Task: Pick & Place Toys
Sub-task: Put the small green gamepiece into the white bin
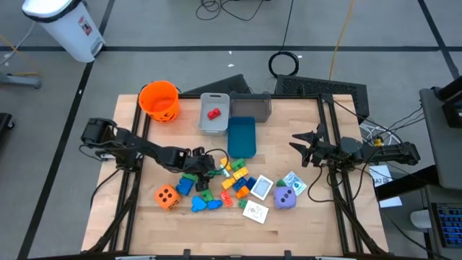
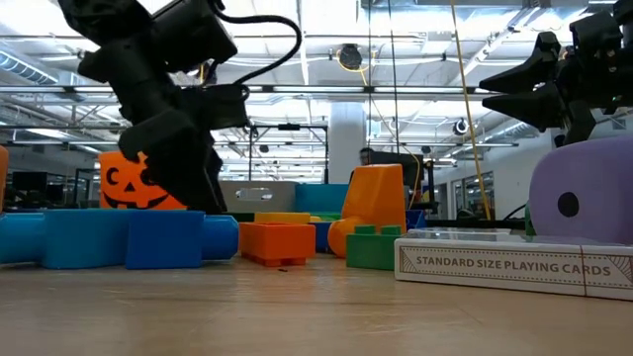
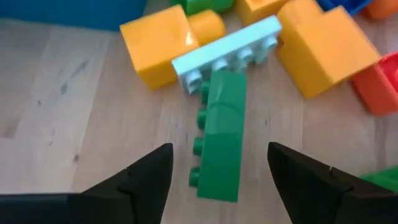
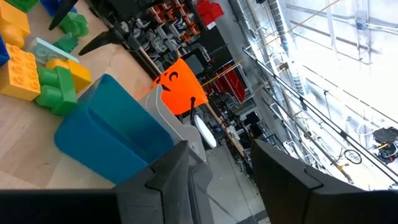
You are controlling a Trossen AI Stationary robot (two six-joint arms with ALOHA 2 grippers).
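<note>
A pile of multicoloured plastic blocks lies on the table's near middle. An orange dotted die sits to its left; a purple die and flat picture cards sit to its right. My left gripper slants down over the pile's far edge, open. Its fingers stand either side of a long green brick lying flat on the wood, apart from it. The brick's far end abuts a pale flat brick and yellow blocks. My right gripper waits open at the table's right, above it.
A grey bin holding a red toy, a blue bin and a second grey bin stand at the far middle. An orange pumpkin-face bucket stands far left. A playing-card box lies near the purple die.
</note>
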